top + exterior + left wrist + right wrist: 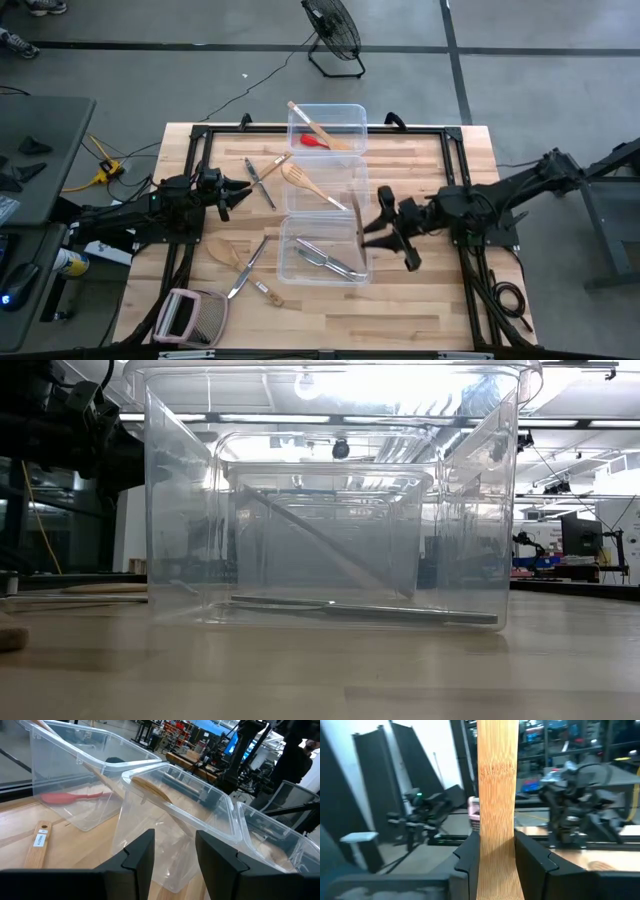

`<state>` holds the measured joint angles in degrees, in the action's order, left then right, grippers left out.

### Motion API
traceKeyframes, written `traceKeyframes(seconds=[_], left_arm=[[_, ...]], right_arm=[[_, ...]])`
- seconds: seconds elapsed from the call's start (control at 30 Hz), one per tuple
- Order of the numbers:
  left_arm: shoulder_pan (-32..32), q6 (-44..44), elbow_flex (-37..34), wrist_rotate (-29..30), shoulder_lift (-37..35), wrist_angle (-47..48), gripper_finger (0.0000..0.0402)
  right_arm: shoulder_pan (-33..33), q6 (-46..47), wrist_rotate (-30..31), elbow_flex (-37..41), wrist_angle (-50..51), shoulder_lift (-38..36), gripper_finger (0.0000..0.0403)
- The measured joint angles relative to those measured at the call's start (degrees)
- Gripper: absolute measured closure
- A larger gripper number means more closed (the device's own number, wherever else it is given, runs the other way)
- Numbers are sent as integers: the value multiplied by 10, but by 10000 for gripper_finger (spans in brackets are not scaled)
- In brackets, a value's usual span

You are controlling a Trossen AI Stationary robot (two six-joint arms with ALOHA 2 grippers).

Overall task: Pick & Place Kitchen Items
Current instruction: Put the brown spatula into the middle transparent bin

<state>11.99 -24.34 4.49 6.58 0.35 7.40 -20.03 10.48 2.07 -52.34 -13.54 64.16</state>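
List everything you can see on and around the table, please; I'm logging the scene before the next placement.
Clear tubs: three, in a row down the table's middle.
Red utensil: one, in the far tub beside a wooden spoon.
Wooden spatula: one, pale, across the middle tub.
Metal utensils: two, silver, in the near tub.
Loose utensils: several, wood and silver, left of the tubs.
Grater: one, pink-rimmed, near-left corner.
Fan: one, black, on the floor.
Left pincer: open, empty.
Right pincer: shut on a wooden handle.

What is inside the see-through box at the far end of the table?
In the far tub lie a small red utensil and a pale wooden spoon, leaning across it. Nothing else shows; the tub is clear, so little hides.
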Motion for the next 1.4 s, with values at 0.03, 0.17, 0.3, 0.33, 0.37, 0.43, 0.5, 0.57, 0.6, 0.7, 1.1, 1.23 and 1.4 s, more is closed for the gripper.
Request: traceKeyframes(seconds=[0.03, 0.17, 0.3, 0.33, 0.37, 0.43, 0.5, 0.57, 0.6, 0.7, 1.1, 1.23, 1.4], left_arm=[[0, 0, 0, 0, 0, 0, 258], [0, 0, 0, 0, 0, 0, 258], [0, 0, 0, 0, 0, 0, 258], [0, 0, 0, 0, 0, 0, 258], [0, 0, 0, 0, 0, 0, 258], [0, 0, 0, 0, 0, 0, 258], [0, 0, 0, 0, 0, 0, 258], [0, 0, 0, 0, 0, 0, 258], [0, 0, 0, 0, 0, 0, 258], [0, 0, 0, 0, 0, 0, 258], [0, 0, 0, 0, 0, 0, 258], [0, 0, 0, 0, 0, 0, 258], [0, 0, 0, 0, 0, 0, 258]], right_arm=[[8, -2, 0, 0, 0, 0, 312], [44, -3, -1, 0, 1, 0, 312], [82, -19, 0, 0, 20, 0, 312], [91, -19, 3, 0, 27, 0, 312], [99, -19, 6, 0, 36, 0, 312], [117, -19, 7, 0, 47, 0, 312], [132, -18, 9, 0, 51, 0, 312], [149, -18, 9, 0, 56, 0, 312], [157, -18, 8, 0, 59, 0, 312], [185, -18, 9, 0, 63, 0, 312], [267, -30, 59, 0, 92, 0, 312], [279, 0, 138, -1, 126, 10, 312], [281, 61, 188, -1, 137, 40, 311]])
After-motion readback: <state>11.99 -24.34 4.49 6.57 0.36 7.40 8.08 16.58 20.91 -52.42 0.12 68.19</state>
